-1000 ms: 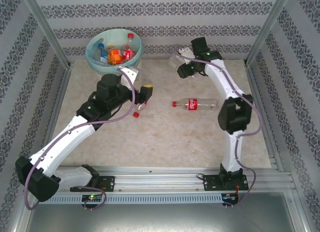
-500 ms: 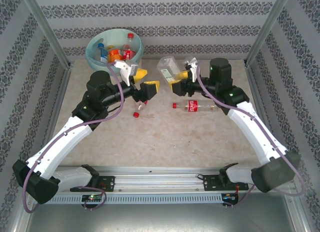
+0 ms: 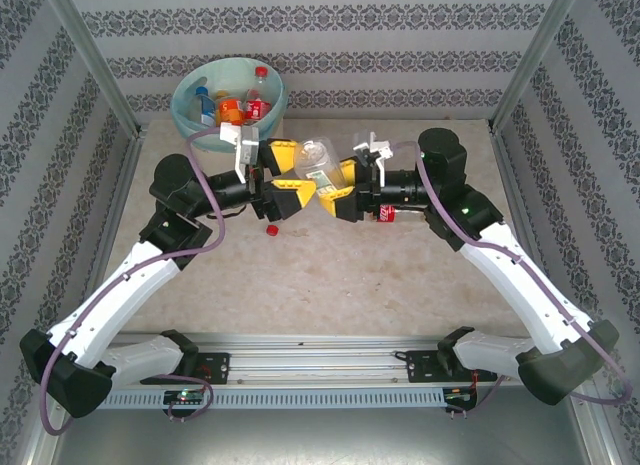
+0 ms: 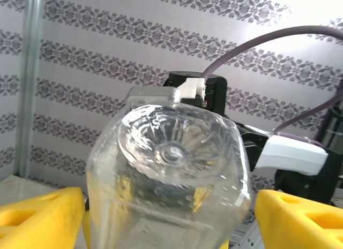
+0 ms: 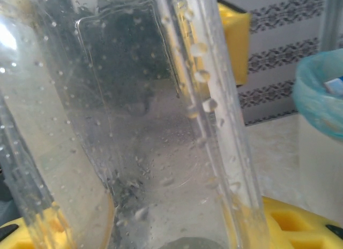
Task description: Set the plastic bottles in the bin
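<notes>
Right end effector (image 3: 338, 188), reaching leftward, holds clear bottle (image 3: 318, 155) aloft.

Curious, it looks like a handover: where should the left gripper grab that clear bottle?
Around the base of the clear bottle, coming from the left: that end faces the left gripper, whose open fingers flank it, and the right gripper holds the other end.

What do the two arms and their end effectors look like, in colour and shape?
The left arm and right arm match: white rounded link shells, black joint housings and a thin purple cable along each. The left end effector and right end effector each have two chunky yellow fingers.
</notes>
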